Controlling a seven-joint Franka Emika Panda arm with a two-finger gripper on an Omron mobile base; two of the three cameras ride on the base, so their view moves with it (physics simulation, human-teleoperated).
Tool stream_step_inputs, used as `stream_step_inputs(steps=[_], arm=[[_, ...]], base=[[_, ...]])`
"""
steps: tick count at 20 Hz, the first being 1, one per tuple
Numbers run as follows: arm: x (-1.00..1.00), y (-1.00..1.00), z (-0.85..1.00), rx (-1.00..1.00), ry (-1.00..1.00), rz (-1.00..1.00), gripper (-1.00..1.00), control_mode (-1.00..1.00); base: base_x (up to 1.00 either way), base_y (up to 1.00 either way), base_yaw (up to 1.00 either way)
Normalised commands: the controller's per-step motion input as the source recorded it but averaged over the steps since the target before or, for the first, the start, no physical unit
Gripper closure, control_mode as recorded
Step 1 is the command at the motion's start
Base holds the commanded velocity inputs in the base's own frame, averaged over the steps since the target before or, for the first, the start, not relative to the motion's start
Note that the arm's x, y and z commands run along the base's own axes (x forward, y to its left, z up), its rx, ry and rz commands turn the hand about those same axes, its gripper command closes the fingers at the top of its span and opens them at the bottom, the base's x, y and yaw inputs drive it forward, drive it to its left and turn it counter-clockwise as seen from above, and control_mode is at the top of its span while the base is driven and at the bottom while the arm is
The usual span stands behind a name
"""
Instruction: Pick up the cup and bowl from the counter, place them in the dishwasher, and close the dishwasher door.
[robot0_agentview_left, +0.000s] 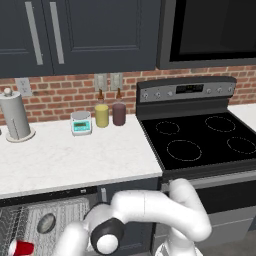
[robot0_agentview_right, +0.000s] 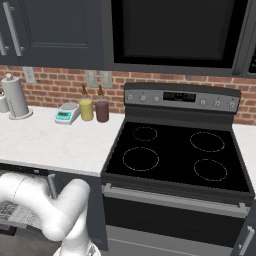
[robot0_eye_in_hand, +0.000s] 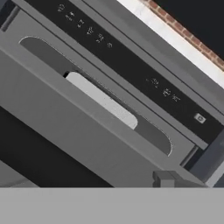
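- Far left of our released fingers, the cup and bowl lie in the dishwasher rack.
- Straight ahead of them, the dishwasher door remains open; we judge closing it comes next, by pushing.

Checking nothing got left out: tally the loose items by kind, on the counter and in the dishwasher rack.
Jars: 2, yellow jar and maroon jar
Kitchen scale: 1
Paper towel roll: 1
White canister: 1
Cup in the rack: 1
Bowl in the rack: 1
Total: 7
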Motion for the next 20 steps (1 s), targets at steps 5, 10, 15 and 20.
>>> stream_step_inputs(steps=[5, 10, 15, 20], arm=[[1.00, -0.72, 0.00, 0.02, 0.01, -0.07, -1.00, -1.00], [1.00, -0.72, 0.00, 0.03, 0.01, -0.08, -1.00, -1.00], [1.00, -0.72, 0.00, 0.02, 0.00, -0.08, -1.00, -1.00], [0.99, -0.76, 0.00, 0.03, 0.00, -0.07, -1.00, -1.00]], base=[[0.00, 0.00, 0.00], [0.00, 0.00, 0.00], [0.00, 0.00, 0.00], [0.00, 0.00, 0.00]])
